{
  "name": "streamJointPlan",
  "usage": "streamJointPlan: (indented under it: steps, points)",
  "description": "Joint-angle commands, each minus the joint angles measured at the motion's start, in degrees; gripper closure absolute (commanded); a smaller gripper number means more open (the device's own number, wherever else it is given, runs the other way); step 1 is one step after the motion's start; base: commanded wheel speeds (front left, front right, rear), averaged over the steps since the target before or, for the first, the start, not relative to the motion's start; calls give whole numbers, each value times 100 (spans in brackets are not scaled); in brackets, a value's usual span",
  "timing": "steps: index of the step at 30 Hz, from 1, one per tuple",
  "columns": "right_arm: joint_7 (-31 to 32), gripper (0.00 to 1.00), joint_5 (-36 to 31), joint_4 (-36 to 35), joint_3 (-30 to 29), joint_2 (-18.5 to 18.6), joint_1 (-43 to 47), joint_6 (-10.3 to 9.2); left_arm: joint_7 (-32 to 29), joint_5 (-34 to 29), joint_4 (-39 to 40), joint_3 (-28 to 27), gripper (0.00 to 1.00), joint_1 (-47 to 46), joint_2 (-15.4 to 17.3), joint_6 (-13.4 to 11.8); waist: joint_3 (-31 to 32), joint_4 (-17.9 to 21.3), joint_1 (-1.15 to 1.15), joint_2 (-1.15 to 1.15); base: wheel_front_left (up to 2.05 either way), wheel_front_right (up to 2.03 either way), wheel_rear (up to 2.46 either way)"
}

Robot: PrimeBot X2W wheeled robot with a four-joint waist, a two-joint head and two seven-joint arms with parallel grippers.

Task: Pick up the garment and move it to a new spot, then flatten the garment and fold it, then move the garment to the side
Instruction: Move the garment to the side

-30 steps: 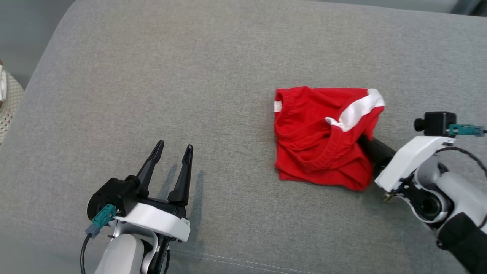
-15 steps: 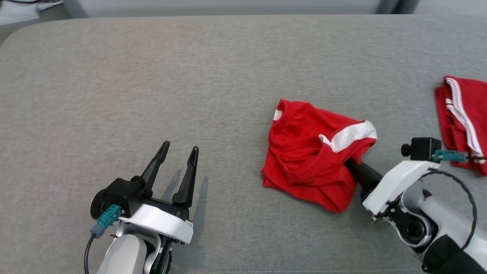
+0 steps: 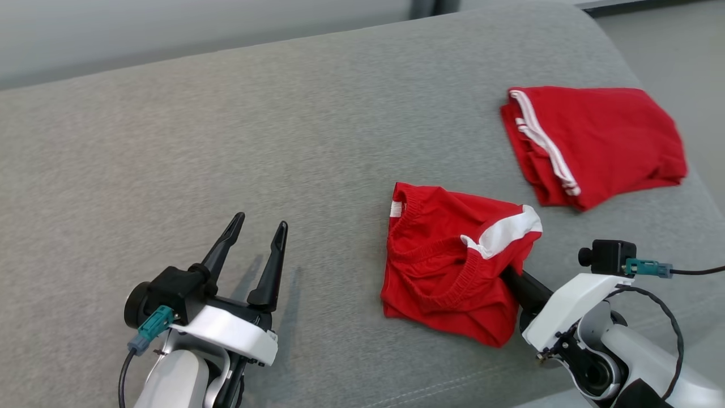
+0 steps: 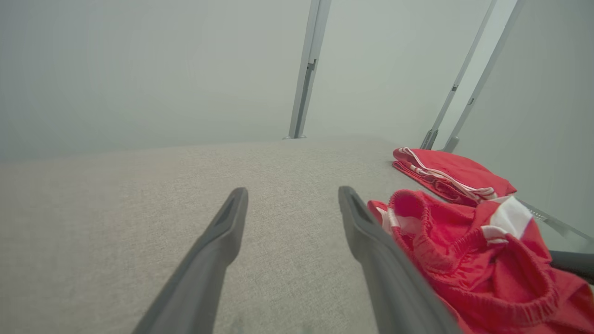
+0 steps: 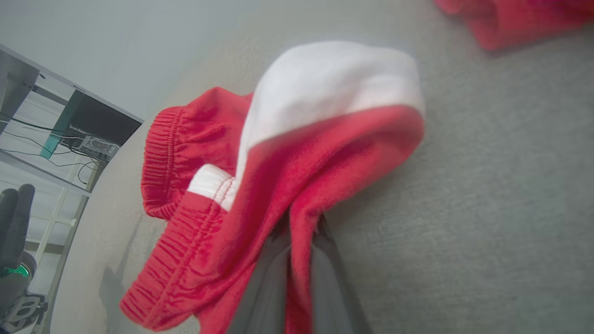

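The garment (image 3: 447,266) is a pair of red shorts with a white stripe, lying crumpled on the grey cushion (image 3: 226,141) right of centre. My right gripper (image 3: 512,273) reaches in from the lower right, shut on the garment's right edge, its fingertips buried in the cloth. In the right wrist view the red fabric (image 5: 287,153) is pinched between the two dark fingers (image 5: 325,278) and drapes over them. My left gripper (image 3: 257,224) stands open at the lower left, nothing between its fingers, well left of the garment (image 4: 468,250).
A second pair of red shorts (image 3: 600,141), folded flat, lies at the cushion's far right corner, close to its rounded edge. Bare floor (image 3: 668,34) shows beyond that edge. Metal frame legs (image 4: 304,69) stand behind the cushion.
The head camera has swung right, bringing the folded shorts into view. The right gripper has kept its grip, and the garment sits a little nearer my left gripper.
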State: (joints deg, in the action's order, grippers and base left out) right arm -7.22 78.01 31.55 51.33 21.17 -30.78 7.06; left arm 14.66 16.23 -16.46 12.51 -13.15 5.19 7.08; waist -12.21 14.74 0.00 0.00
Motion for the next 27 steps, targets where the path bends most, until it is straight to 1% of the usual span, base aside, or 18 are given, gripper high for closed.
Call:
streamJointPlan:
  steps: [1, 3, 6, 11, 17, 23, 24, 27]
  points:
    - [-88, 100, -69, -49, 62, 43, 123, 43, 34, -41, 131, -163, 0, -131, 97, 41, 22, 251, 0, 0, 0, 0, 0]
    - [-101, 100, -109, 0, 99, 45, 67, 43, 34, -43, 128, -157, 0, -121, 110, 41, -26, 331, 0, 0, 0, 0, 0]
    - [-51, 100, -207, 77, 173, 73, -110, 43, 34, -49, 117, -109, 0, -128, 132, 41, -131, 351, 0, 0, 0, 0, 0]
    - [57, 100, -225, 229, 173, 186, -398, 43, 34, -38, 120, -33, 0, -186, 188, 41, -317, 220, 0, 0, 0, 0, 0]
    - [-88, 100, -327, 285, 155, 336, -625, 43, 34, -22, 147, -31, 0, -226, 249, 41, -447, 138, 0, 0, 0, 0, 0]
    - [-80, 100, -561, 436, 97, 465, -1344, 43, 34, -38, 137, 63, 0, -241, 313, 41, -557, 152, 0, 0, 0, 0, 0]
    - [-80, 100, -561, 436, 97, 465, -1344, 43, 34, -38, 137, 63, 0, -241, 313, 41, -557, 152, 0, 0, 0, 0, 0]
    - [2, 100, -647, 578, 41, 593, -1737, 43, 34, -33, 126, 149, 0, -283, 337, 41, -650, 128, 0, 0, 0, 0, 0]
